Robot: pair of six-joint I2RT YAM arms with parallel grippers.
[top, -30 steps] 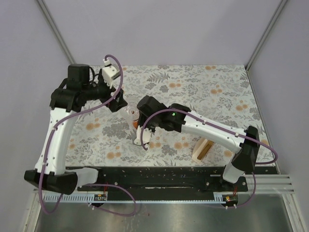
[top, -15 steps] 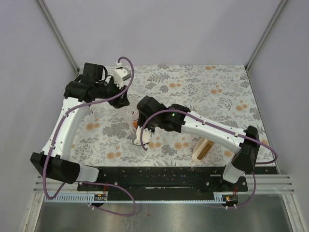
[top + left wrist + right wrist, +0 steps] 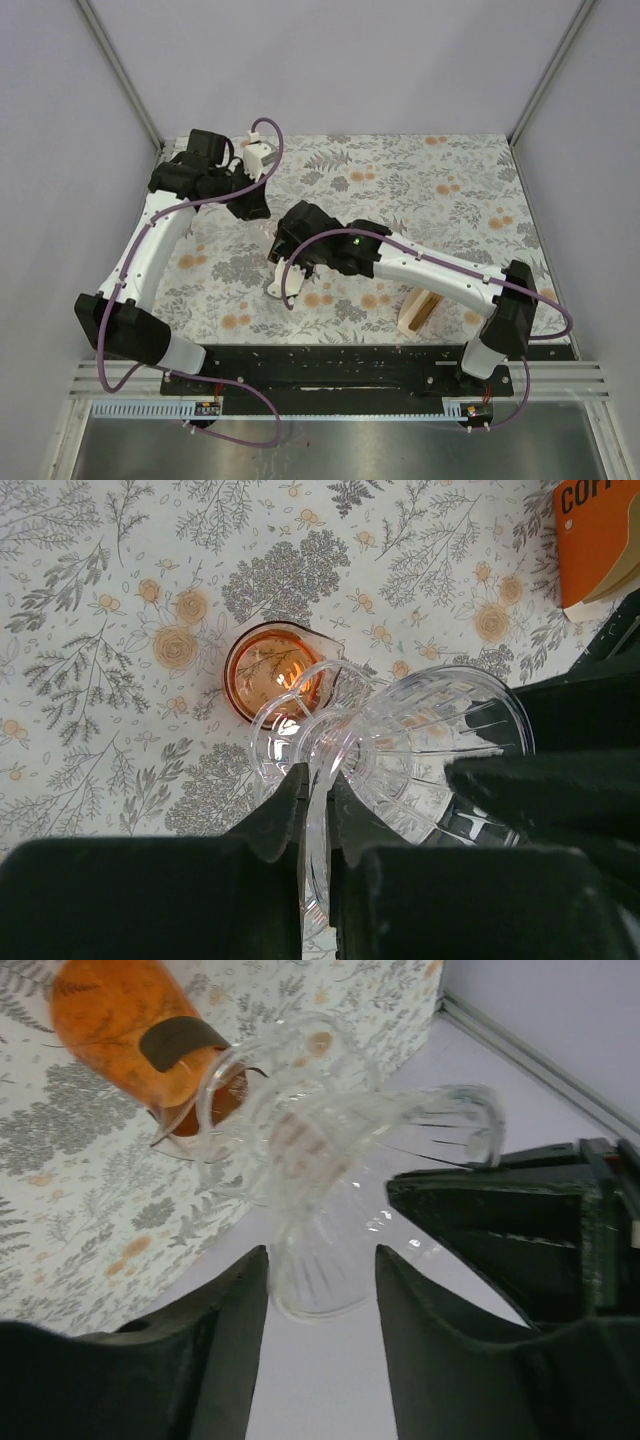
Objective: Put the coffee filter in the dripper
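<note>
The dripper (image 3: 430,745) is a clear ribbed funnel over an orange base (image 3: 272,670). My left gripper (image 3: 318,776) is shut on a thin clear edge of the funnel, pinched between its two dark fingers. In the right wrist view the funnel (image 3: 320,1175) leans out from the orange base (image 3: 130,1020), its wide end between the spread fingers of my right gripper (image 3: 322,1265), which is open; touch cannot be told. In the top view both wrists meet at mid-table and hide the dripper; the left gripper (image 3: 257,207) is there. The coffee filter is in the holder at the front right.
A beige wedge-shaped holder (image 3: 420,310) with brown papers stands at the front right of the flowered tablecloth (image 3: 440,190). Its orange printed face (image 3: 600,540) shows at the top right of the left wrist view. Grey walls (image 3: 330,60) close the back and sides.
The left arm has come down, and its gripper has shut on the funnel's clear edge. The right gripper has gone from shut to open.
</note>
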